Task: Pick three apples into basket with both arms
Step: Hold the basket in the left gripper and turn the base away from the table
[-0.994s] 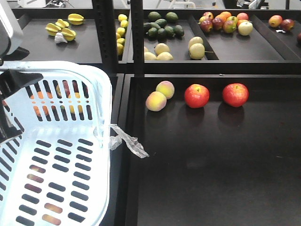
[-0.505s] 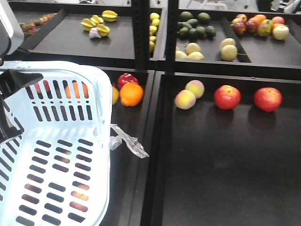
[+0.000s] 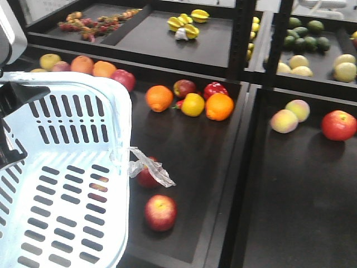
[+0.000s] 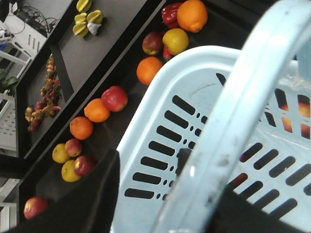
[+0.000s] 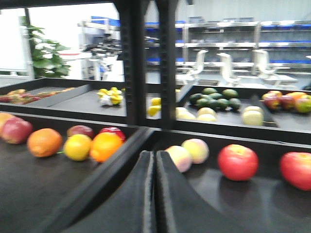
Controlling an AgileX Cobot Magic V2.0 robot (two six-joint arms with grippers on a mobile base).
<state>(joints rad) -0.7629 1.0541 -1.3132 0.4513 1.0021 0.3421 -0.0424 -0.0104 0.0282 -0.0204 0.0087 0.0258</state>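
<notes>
Panned left along shelf (image 3: 195, 145) since previous frames, bringing two apples (image 3: 160, 212) into view just beside basket (image 3: 126, 117). Approach step, none yet loaded. Left gripper (image 4: 187, 194) clamped on basket rim; right gripper (image 5: 154, 194) closed, empty. Next: open right, descend on nearest apple.
</notes>
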